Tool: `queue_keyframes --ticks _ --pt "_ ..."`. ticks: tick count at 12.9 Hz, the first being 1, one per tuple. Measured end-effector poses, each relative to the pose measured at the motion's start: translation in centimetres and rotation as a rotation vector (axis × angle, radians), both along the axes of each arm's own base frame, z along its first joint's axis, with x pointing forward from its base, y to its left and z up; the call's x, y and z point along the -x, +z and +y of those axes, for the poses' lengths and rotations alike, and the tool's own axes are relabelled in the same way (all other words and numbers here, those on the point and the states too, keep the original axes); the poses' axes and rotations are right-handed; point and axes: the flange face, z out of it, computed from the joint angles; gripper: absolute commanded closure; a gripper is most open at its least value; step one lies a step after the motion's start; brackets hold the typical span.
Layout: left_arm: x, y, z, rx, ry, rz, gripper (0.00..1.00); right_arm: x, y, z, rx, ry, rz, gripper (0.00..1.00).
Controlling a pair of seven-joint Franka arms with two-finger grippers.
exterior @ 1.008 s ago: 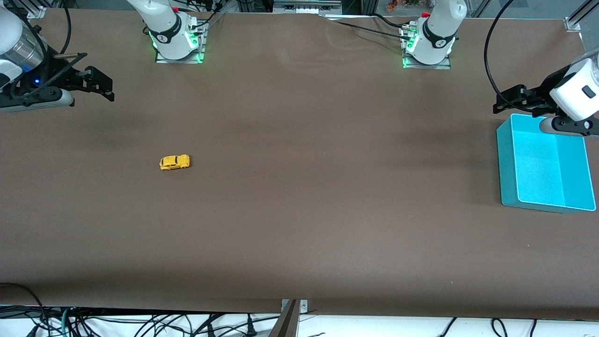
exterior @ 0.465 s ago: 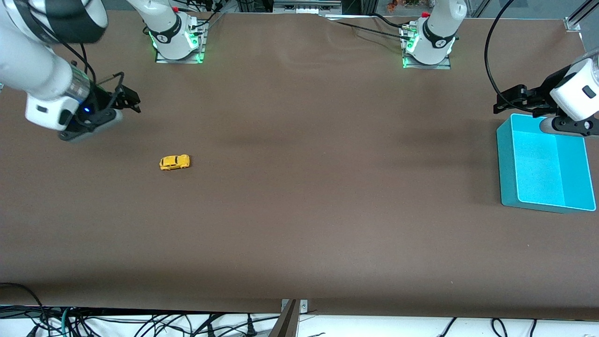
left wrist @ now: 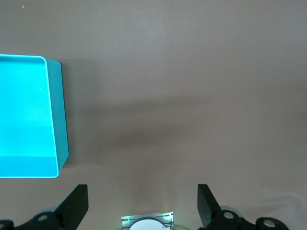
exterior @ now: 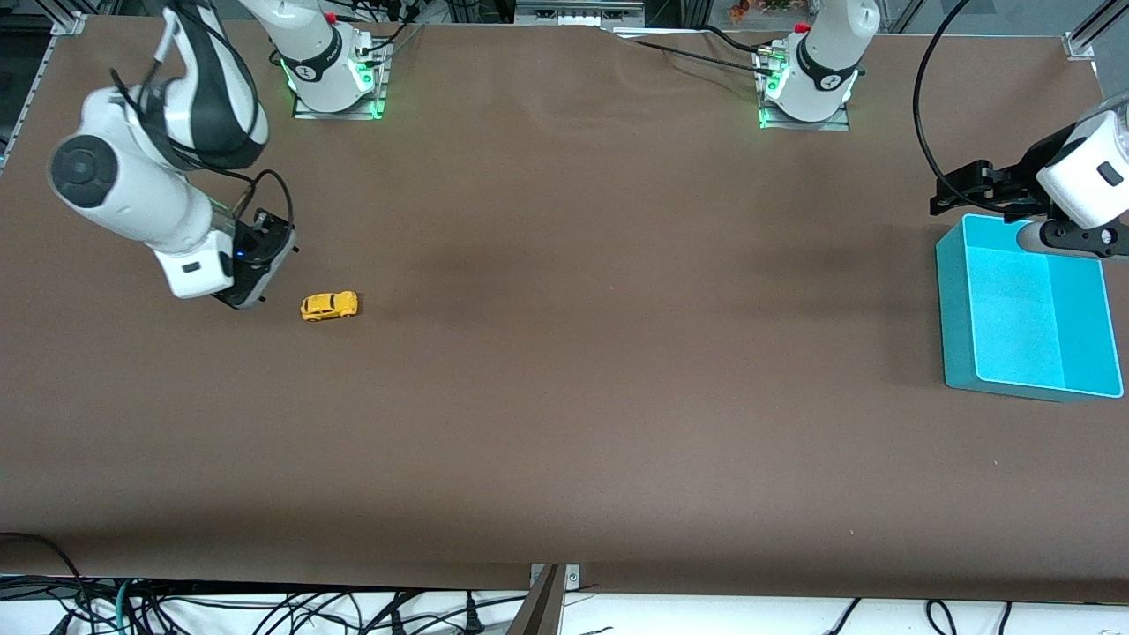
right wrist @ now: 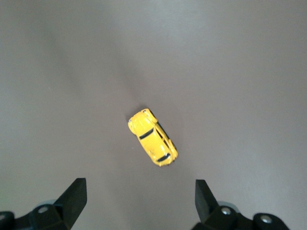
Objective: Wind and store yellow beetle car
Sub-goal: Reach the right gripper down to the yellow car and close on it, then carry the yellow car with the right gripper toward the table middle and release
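A broad brown table (exterior: 564, 370) fills the front view, its matte top bare apart from a faint crease near the bases and soft shadows under each arm; along the edge nearest the front camera hang loose black cables (exterior: 265, 608), and at twelve o'clock two green-lit arm bases stand bolted down before a strip of metal framing and clutter. The yellow beetle car (exterior: 329, 305) sits on its wheels on the table toward the right arm's end, at about nine o'clock from the table's centre, lying lengthwise along the table. The right gripper (exterior: 265, 251) hangs over the table just beside the car, at roughly ten o'clock from it in the front view, and touches nothing; in the right wrist view its jaws are spread wide, one dark finger (right wrist: 72, 199) at each lower corner with the car (right wrist: 152, 137) lying slantwise on the table ahead of the gap between them. The left arm waits at the table's other end (at about three o'clock), its gripper (exterior: 966, 190) over the table at the teal bin's (exterior: 948, 300) farther rim, jaws spread and holding nothing; the left wrist view shows the bin (left wrist: 56, 124) bright inside, casting a shadow on the brown surface.
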Motion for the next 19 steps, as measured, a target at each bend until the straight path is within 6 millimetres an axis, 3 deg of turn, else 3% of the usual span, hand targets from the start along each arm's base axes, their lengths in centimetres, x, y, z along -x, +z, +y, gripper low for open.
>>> queue_keyframes --ticks 4,8,10,13,15,17,19 --pt "0.0 0.0 0.0 0.000 -0.001 -0.001 0.00 1.1 -8.1 -0.4 -0.038 0.307 -0.082 0.00" --pt "-0.1 0.0 0.0 0.000 -0.001 -0.001 0.00 0.7 -12.8 -1.3 -0.062 0.392 -0.106 0.02" --pt "-0.1 -0.1 0.0 0.000 -0.001 -0.001 0.00 0.7 -14.0 -1.3 -0.068 0.404 -0.107 0.18" --pt "-0.1 -0.1 0.0 0.000 -0.001 -0.001 0.00 0.7 -14.4 -1.2 -0.070 0.416 -0.110 0.65" --pt "-0.1 -0.1 0.0 0.000 0.000 -0.001 0.00 0.7 -14.5 -1.2 -0.071 0.416 -0.109 0.88" --pt "-0.1 -0.1 0.0 0.000 0.000 -0.001 0.00 0.7 -14.4 -1.2 -0.070 0.416 -0.112 0.99" --pt "-0.1 -0.1 0.0 0.000 0.000 -0.001 0.00 0.7 -14.3 -1.1 -0.071 0.413 -0.113 1.00"
